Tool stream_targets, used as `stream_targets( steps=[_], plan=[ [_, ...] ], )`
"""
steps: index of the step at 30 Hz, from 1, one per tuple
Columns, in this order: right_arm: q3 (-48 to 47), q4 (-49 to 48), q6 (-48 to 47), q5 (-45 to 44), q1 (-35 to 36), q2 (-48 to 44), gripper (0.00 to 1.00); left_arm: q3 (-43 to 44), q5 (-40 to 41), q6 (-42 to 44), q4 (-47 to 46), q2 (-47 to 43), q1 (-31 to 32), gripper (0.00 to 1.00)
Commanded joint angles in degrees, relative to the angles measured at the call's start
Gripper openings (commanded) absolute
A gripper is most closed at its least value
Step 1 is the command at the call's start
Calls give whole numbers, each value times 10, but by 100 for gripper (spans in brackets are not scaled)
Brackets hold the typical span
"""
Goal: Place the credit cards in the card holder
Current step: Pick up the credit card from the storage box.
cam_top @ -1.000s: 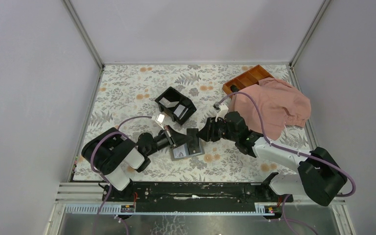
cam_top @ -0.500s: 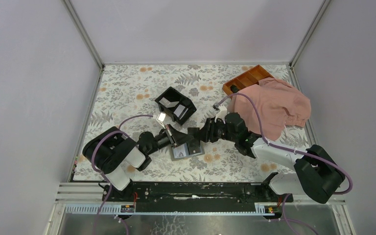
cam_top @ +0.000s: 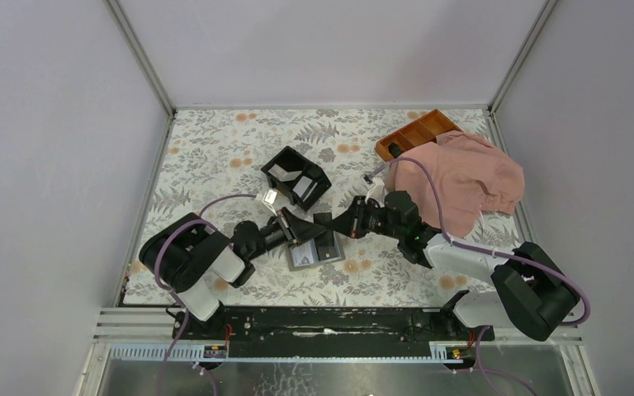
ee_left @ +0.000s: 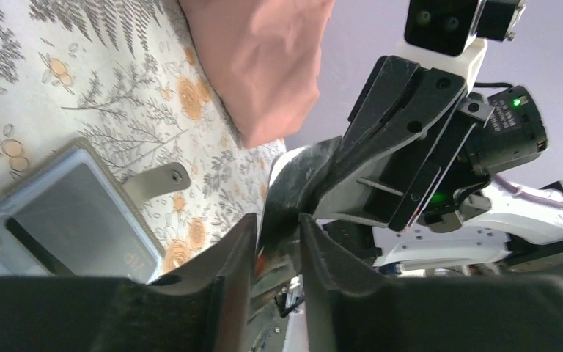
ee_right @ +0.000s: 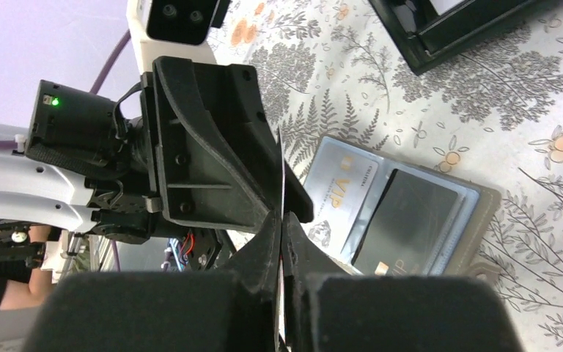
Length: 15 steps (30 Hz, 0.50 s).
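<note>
The card holder [cam_top: 307, 255] lies open on the floral table, with a VIP card [ee_right: 343, 192] in its blue-grey panel and a dark panel [ee_right: 410, 216] beside it. Just above it the two grippers meet tip to tip. My right gripper [ee_right: 282, 229] is shut on a thin credit card [ee_right: 282, 165], seen edge-on and standing upright. In the left wrist view the same card [ee_left: 287, 192] looks dark and runs between the fingers of my left gripper [ee_left: 277, 242], which stands open with a gap on each side. More pale credit cards [cam_top: 286, 172] rest in the black box [cam_top: 296, 176].
A pink cloth [cam_top: 461, 177] is heaped at the right and covers part of the orange-brown divided tray [cam_top: 417, 132]. The black box stands just behind the left gripper. Grey enclosure walls surround the table.
The right gripper, already at the left gripper's tips, has shut on the card. The left gripper, shut on that card before, has opened its jaws.
</note>
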<state>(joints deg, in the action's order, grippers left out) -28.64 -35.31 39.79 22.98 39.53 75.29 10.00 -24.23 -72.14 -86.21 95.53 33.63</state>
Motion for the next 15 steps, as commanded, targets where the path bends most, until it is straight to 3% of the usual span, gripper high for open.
stream_targets(
  steps=[1, 4, 10, 15],
  plan=[
    [-1, -50, 16, 43, 9, 0, 0, 2, -3, -5, -52, -7, 0, 42],
    [-5, -43, 16, 44, 8, -8, 0, -7, -1, -5, -50, -10, -7, 49],
    [-16, 12, -4, 24, 7, -28, 0, -34, 17, 0, -25, -38, -30, 54],
    [-32, 72, -31, -10, 7, -46, 0, -42, 58, 44, 111, -127, -39, 56]
  ],
)
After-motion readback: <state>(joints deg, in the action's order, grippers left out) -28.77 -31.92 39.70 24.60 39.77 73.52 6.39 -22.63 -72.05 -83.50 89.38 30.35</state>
